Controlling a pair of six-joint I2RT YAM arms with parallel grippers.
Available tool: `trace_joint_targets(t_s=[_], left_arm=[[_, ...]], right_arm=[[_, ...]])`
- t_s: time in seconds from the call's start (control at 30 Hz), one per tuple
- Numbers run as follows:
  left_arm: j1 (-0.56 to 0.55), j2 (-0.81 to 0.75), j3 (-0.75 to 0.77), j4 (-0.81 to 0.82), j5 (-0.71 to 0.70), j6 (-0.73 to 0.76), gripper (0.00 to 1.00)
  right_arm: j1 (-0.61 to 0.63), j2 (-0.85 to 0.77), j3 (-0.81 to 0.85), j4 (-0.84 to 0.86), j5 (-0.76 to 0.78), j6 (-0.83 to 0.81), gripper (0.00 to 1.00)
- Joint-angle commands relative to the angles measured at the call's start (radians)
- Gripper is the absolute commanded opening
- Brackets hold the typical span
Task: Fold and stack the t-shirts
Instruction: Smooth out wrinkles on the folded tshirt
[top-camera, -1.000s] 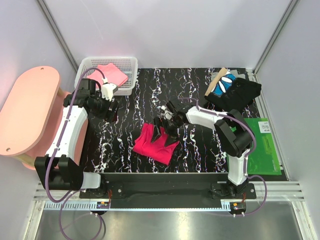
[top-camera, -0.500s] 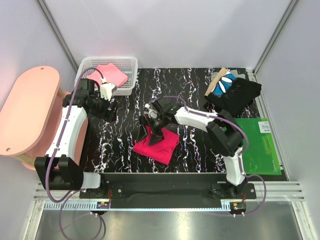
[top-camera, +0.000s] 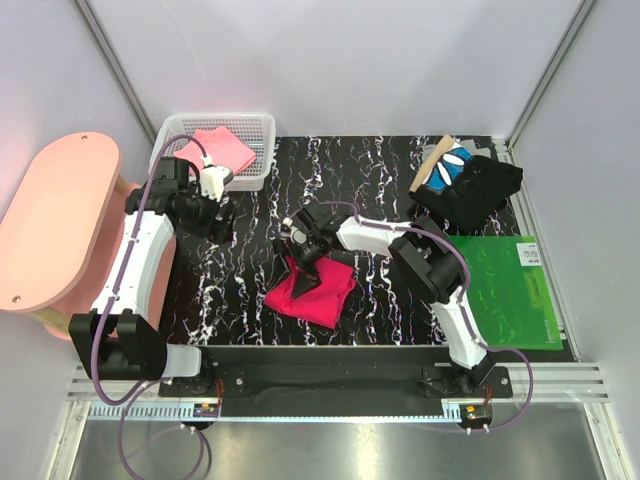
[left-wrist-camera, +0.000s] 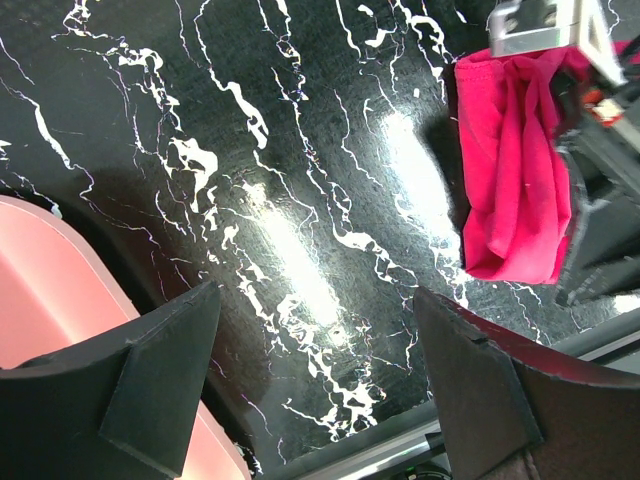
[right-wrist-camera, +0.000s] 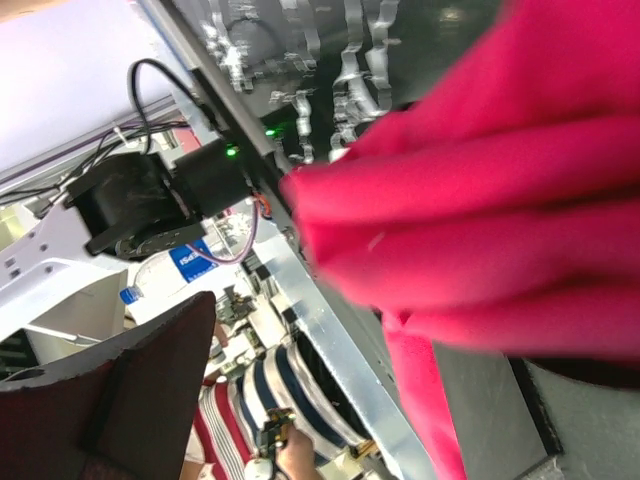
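**Crimson shirt bunched mid-table under the right arm's spread jaws**

Black marble-patterned tabletop (top-camera: 250, 290) fills the booth between pale walls, with a pink oval side table (top-camera: 50, 220) off its left edge. Near the middle, toward the near edge, lies the crimson t-shirt (top-camera: 320, 292), a rumpled, partly folded heap with a corner pointing left.

The right gripper (top-camera: 303, 250) reaches across from the right and hangs over the far-left edge of that heap. Its jaws stand wide, and in the right wrist view folds of the red cloth bulge between them. Whether any fold is caught cannot be told.

The left gripper (top-camera: 215, 222) is held above bare tabletop on the left, well apart from the shirt. Its fingers (left-wrist-camera: 160, 370) are spread with nothing between them.

At the far left corner a white mesh basket (top-camera: 262, 125) holds a folded pink t-shirt (top-camera: 222, 150). At the far right sits a pile with a black t-shirt (top-camera: 480, 190) and, against its far-left side, a blue t-shirt with white marks (top-camera: 452, 165). A green mat (top-camera: 505, 290) lies flat near the right edge.
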Motion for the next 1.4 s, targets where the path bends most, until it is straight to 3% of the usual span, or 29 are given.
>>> trace_joint_targets(t_s=[0.0, 0.73, 0.97, 1.17, 1.37], left_arm=[[0.005, -0.027, 0.017, 0.016, 0.008, 0.004, 0.83], [0.039, -0.061, 0.02, 0.004, 0.028, 0.015, 0.83], [0.037, -0.064, 0.028, -0.015, 0.016, 0.018, 0.83], [0.039, -0.064, 0.034, -0.021, 0.019, 0.02, 0.83], [0.037, -0.038, 0.054, -0.025, 0.058, 0.004, 0.83]], right_arm=[[0.027, -0.123, 0.073, 0.018, 0.024, 0.014, 0.95], [0.027, 0.204, 0.205, 0.012, -0.014, -0.014, 0.94], [-0.029, 0.028, 0.241, 0.0, -0.022, -0.012, 0.96], [-0.04, -0.219, 0.026, 0.009, -0.002, -0.033, 0.96], [-0.037, -0.334, -0.222, 0.053, -0.015, -0.04, 0.96]])
